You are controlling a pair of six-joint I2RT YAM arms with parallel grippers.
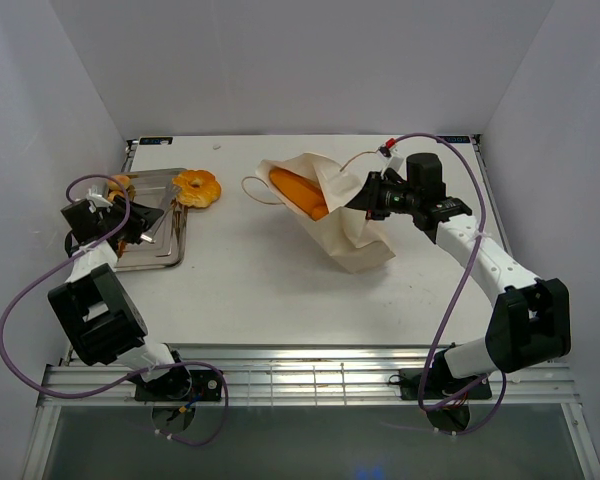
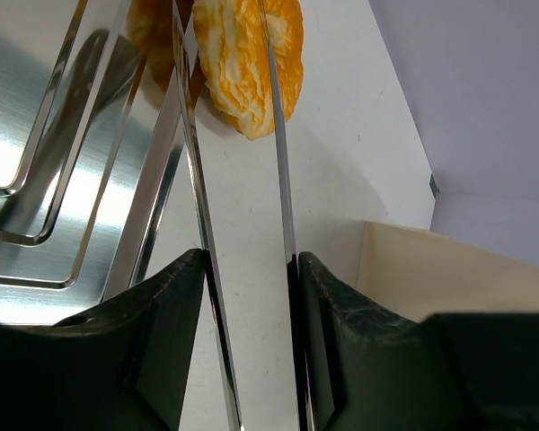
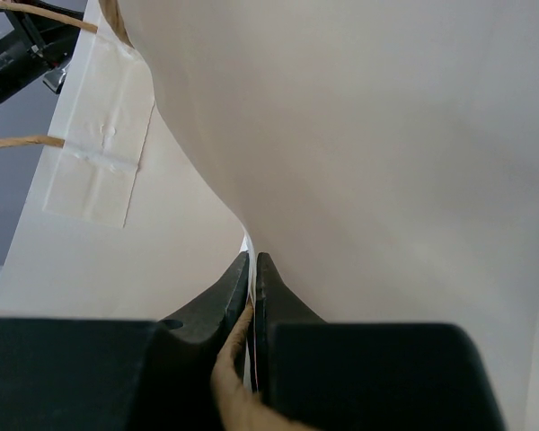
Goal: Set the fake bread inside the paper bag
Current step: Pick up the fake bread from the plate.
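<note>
Closest to me, the left claw [image 2: 250, 260] is closed partway on a pair of thin metal tongs [image 2: 286, 180]. Their blades reach past the silver tray [image 2: 36, 135] and seem to straddle the doughnut [image 1: 185, 185], which lies on the surface [image 1: 260, 300] just beside the tray's far corner. I'd guess the toy is light, hard and slick, so the smooth blades could slide off it. Pinching across one side of the ring looks safest. It is glossy golden-orange with pale crackled patches. Further over, the right claw [image 3: 251, 260] is pinched tight on the mouth edge of the paper bag [image 1: 355, 245]. The bag lies on its side, thin and floppy, with an orange loaf [image 1: 300, 195] showing inside its opening.
</note>
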